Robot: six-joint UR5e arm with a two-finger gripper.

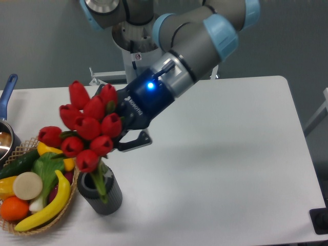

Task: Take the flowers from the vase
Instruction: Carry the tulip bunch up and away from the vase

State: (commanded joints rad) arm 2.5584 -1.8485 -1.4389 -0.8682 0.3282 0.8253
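Flowers, red tulip bunch (87, 125), stems above ribbed dark grey vase (100, 192); end effector (123, 134) behind buds, gripping the bunch.

Grey arm (200, 43), light-blue joint caps

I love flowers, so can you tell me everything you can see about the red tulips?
The tulips are a tight bunch of about ten bright red closed buds, smooth and plastic-looking. Short green stems and a long green leaf hang above the mouth of the dark grey ribbed vase, so the bunch is out of it, tilting up and left. The fruit basket sits just left. The robot's claw reaches in behind the buds from the right; it holds the bunch.
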